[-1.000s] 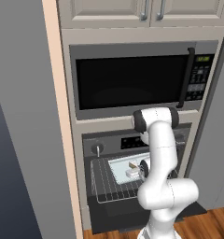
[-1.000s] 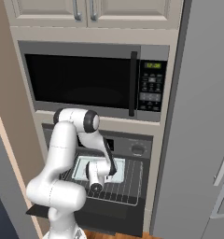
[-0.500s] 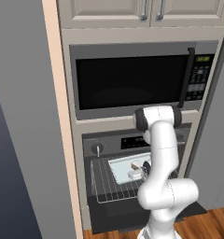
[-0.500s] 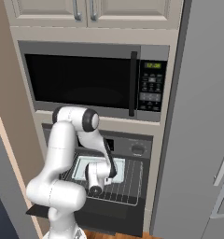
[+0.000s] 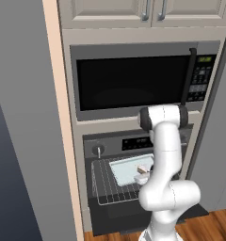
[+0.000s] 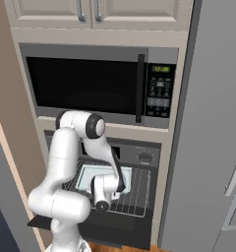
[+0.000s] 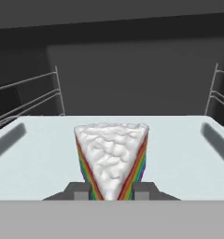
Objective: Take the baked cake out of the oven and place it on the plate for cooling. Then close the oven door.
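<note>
The oven (image 5: 133, 186) sits open beneath the microwave (image 5: 133, 77), its door (image 6: 90, 227) folded down and the wire rack (image 5: 116, 187) drawn out. On the rack's pale tray (image 5: 129, 169), a rainbow-layered cake wedge (image 7: 112, 160) points its narrow tip toward the gripper (image 7: 111, 192), long axis running into the cavity. The hand view shows both fingertips (image 7: 79, 191) flanking that tip; whether they grip cannot be told.

You see the oven's wire rack (image 5: 105, 188) pulled partly out of the cavity. A pale blue-white rectangular baking tray (image 5: 126, 169) lies flat on it. On the tray (image 7: 39, 163) sits a wedge of white-frosted cake with rainbow-striped sides (image 7: 111, 158), tip pointing toward the camera.
</note>
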